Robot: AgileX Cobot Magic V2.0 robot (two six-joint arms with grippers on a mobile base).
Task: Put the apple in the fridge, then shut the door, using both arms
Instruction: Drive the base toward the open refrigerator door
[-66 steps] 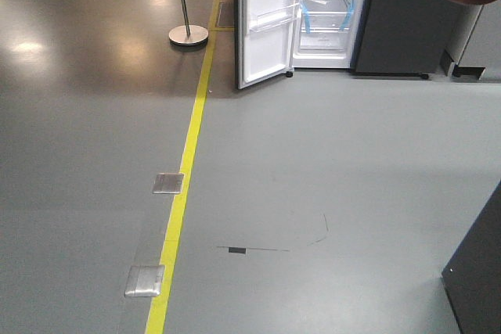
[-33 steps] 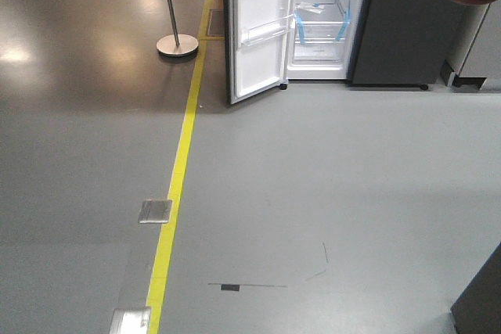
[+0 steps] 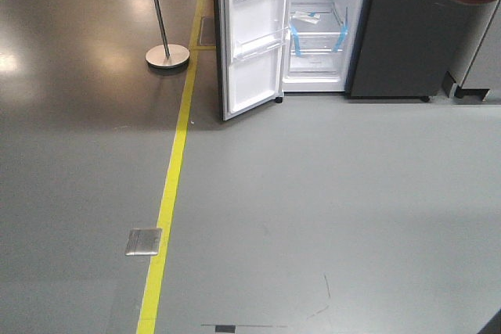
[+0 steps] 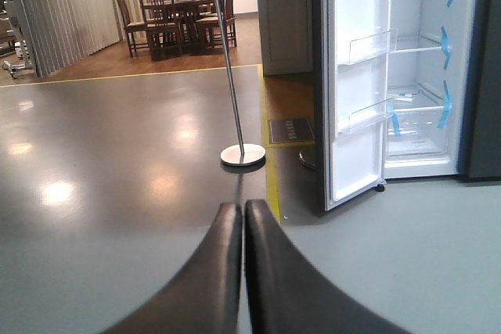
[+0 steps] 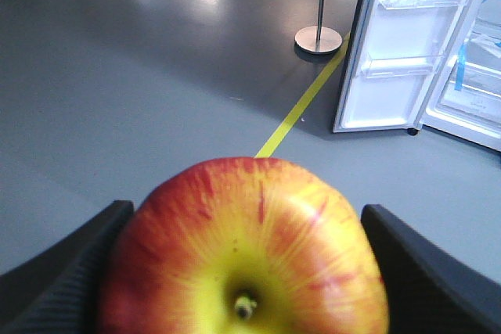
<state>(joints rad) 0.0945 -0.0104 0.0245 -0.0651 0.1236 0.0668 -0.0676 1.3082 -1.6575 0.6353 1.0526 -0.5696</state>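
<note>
The apple [image 5: 243, 248], red with a yellow patch round its stem, fills the bottom of the right wrist view. My right gripper [image 5: 248, 207] is shut on it, one dark finger on each side. The fridge [image 3: 395, 37] stands far ahead at the top of the front view, dark grey outside, with a white inside [image 3: 317, 29] and blue tape strips. Its door [image 3: 250, 37] hangs wide open to the left and has clear bins on its inner face. My left gripper [image 4: 243, 205] is shut with nothing in it, well above the floor. It points left of the door [image 4: 356, 115].
A pole on a round base [image 3: 167, 55] stands left of the door. A yellow floor line [image 3: 168, 185] runs toward the fridge, with a metal floor plate [image 3: 144, 241] beside it. A grey cabinet [image 3: 477, 52] stands right of the fridge. A table and chairs [image 4: 180, 17] are far back.
The view has advanced toward the fridge: the floor plates and marks slid down the frame. The fridge and pole look larger and sit further left.
</note>
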